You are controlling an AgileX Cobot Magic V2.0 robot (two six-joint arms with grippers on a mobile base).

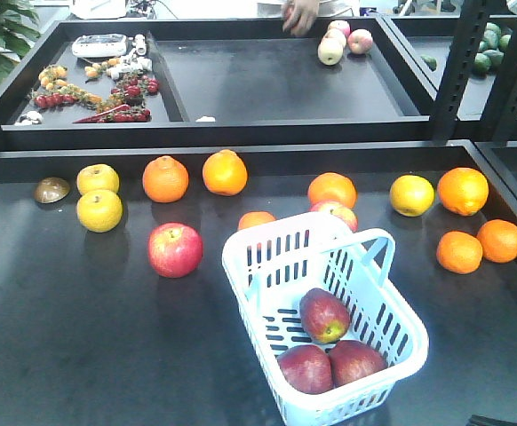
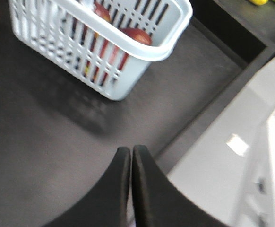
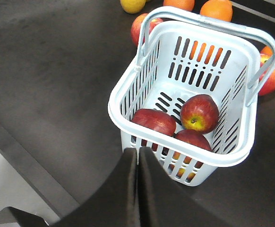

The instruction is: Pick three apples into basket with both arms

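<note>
Three dark red apples lie inside the pale blue-white basket [image 1: 241, 251]: one [image 1: 323, 314] toward the middle, two [image 1: 305, 367] [image 1: 357, 359] side by side at the near end. From the right wrist the same apples [image 3: 200, 112] [image 3: 153, 121] [image 3: 193, 140] show in the basket [image 3: 116, 115]. My right gripper [image 3: 138, 151] is shut and empty, just outside the basket's near wall. My left gripper [image 2: 131, 149] is shut and empty over the dark table, well back from the basket [image 2: 175, 35], near the table's edge. Neither gripper appears in the front view.
On the dark table [image 1: 63, 337] lie another red apple [image 1: 175, 249], a red-yellow apple [image 1: 336, 214] behind the basket, several oranges [image 1: 165, 178] [image 1: 462, 191] and yellow fruits [image 1: 99, 210] [image 1: 411, 194]. A raised rail [image 1: 241, 133] and back trays hold small produce and apples [image 1: 330, 49].
</note>
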